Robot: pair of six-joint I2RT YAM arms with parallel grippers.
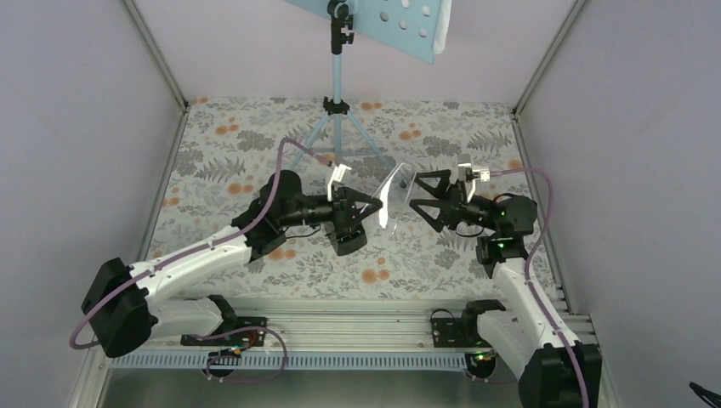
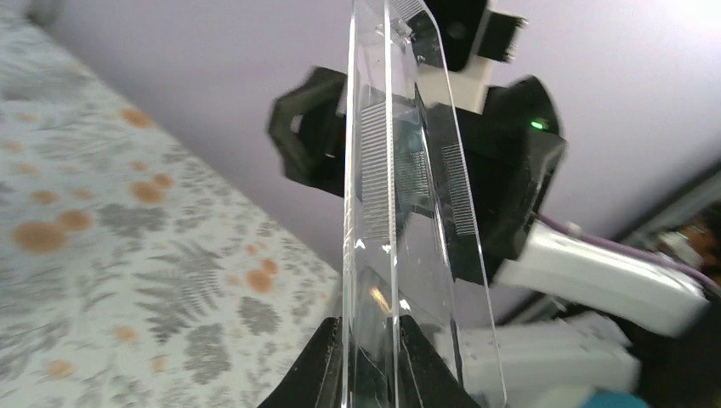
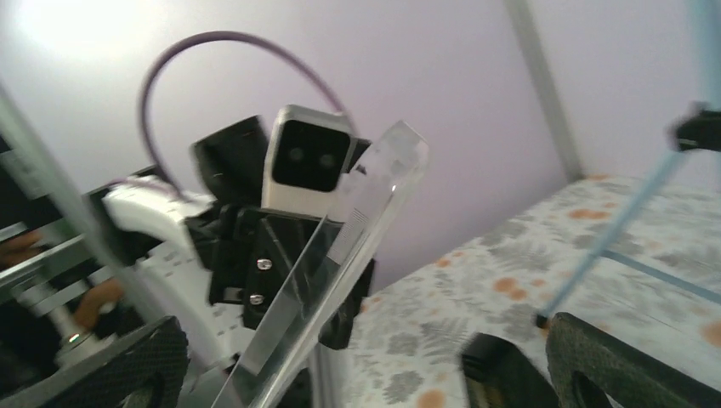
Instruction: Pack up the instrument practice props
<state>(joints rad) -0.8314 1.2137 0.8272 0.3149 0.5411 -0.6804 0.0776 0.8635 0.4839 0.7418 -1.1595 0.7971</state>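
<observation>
Of the instrument practice props, I see the light blue tripod music stand (image 1: 337, 93) at the back of the table, its hole-dotted tray (image 1: 400, 21) tilted at the top. My left gripper (image 1: 378, 208) (image 2: 371, 348) is shut on the lower edge of a clear bent plastic piece (image 1: 396, 194) (image 2: 383, 212) with fine ruled marks, held upright above the table's middle. My right gripper (image 1: 417, 194) (image 3: 366, 374) faces it from the right, open wide. The clear piece (image 3: 340, 255) stands just beyond its fingertips, and neither finger touches it.
The floral tablecloth (image 1: 255, 136) covers the table. Lavender walls with metal corner posts (image 1: 157, 51) close in the left, back and right sides. A blue stand leg (image 3: 621, 221) slants down near the right gripper's right finger.
</observation>
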